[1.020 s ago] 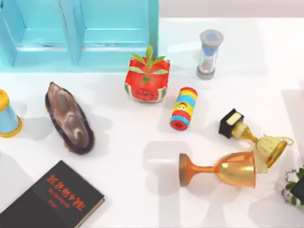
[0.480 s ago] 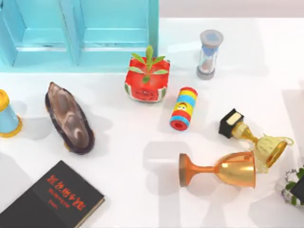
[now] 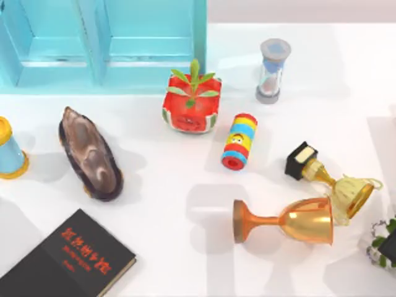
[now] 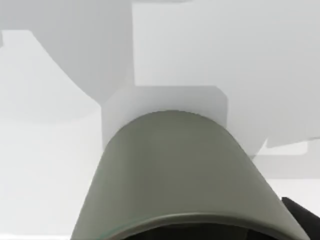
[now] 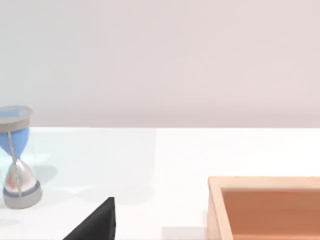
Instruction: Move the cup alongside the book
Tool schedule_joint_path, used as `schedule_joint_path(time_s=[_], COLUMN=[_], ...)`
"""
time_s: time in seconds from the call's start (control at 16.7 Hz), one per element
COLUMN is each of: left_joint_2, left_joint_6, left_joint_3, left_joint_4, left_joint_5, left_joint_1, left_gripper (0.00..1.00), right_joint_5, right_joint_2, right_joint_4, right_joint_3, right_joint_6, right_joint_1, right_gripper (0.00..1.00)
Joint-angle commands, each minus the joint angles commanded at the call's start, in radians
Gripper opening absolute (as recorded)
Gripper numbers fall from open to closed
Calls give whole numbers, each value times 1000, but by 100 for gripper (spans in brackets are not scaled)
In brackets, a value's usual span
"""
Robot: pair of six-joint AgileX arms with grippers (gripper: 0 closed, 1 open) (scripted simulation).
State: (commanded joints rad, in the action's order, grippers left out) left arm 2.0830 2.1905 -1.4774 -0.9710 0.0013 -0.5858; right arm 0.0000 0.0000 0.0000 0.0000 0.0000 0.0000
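Observation:
The cup (image 3: 8,150), light blue with yellow bands at rim and base, stands upright at the table's far left edge, partly cut off by the frame. The book (image 3: 69,258), black with red characters on its cover, lies flat at the front left corner, well in front of the cup and apart from it. A grey-green rounded surface (image 4: 175,170) sits close in front of the left wrist camera, with white table beyond it. The right wrist camera looks across the white table toward the wall.
Right of the cup and behind the book lies a dark brown oblong object (image 3: 90,154). A blue cabinet (image 3: 105,43) stands at the back left. Mid-table are a watermelon planter (image 3: 192,105), a striped roller (image 3: 239,141), an hourglass (image 3: 273,70), a lying goblet (image 3: 291,221) and a trophy (image 3: 334,179). A wooden box (image 5: 265,207) is in the right wrist view.

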Motion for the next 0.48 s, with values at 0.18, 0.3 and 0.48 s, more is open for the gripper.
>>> schedule_joint_path(time_s=[0.18, 0.3, 0.48], left_joint_2=[-16, -32, -52], left_joint_6=[2, 2, -3], left_joint_3=[-40, -76, -114], left_joint_4=[-62, -114, -162], left_joint_5=[1, 0, -1], left_joint_1=[3, 3, 1], left_gripper=[0, 0, 0], right_joint_5=[0, 0, 0], right_joint_2=[0, 0, 0], right_joint_4=[0, 0, 0], right_joint_3=[0, 0, 0], right_joint_6=[0, 0, 0], right_joint_1=[0, 0, 0], right_gripper=[100, 100, 100])
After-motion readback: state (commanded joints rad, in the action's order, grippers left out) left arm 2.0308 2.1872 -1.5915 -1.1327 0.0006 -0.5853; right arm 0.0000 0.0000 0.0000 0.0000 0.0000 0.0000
